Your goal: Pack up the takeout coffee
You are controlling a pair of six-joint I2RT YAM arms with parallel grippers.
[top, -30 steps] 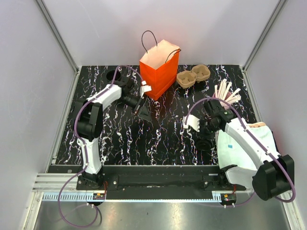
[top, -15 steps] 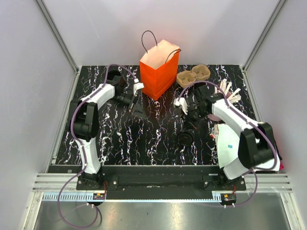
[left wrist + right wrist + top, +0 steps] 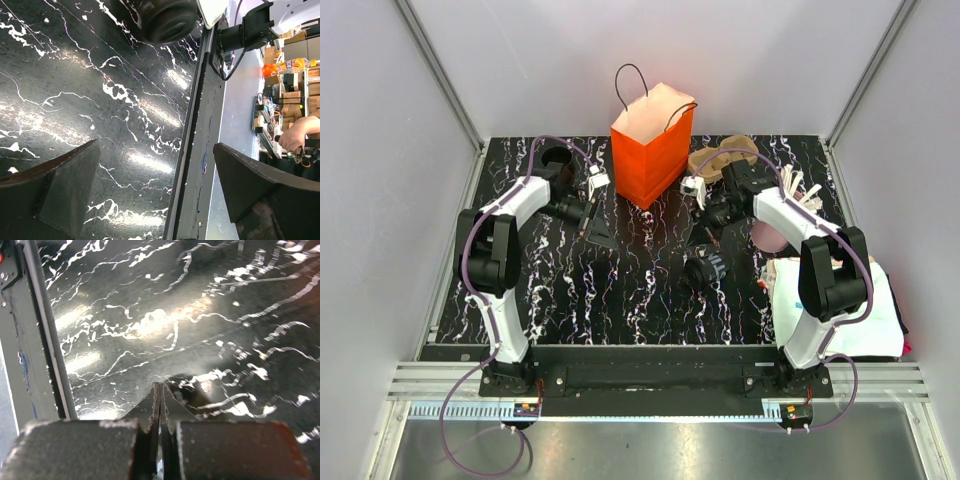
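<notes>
From above, you had the takeout coffee (image 3: 703, 268) sitting on the desk (image 3: 620, 290), nearer to you than the orange bag (image 3: 653, 150), apart from it and held by neither tool. At your left wrist, the left tool (image 3: 155, 165) stood released, nothing between its fingers, the coffee beyond them. At your right wrist, the right tool (image 3: 160, 402) was clenched on nothing, fingers pressed together above the desk.

Takeout coffee (image 3: 165, 20) cut off by top edge — pulp tray (image 3: 710, 159) half-hidden.
</notes>
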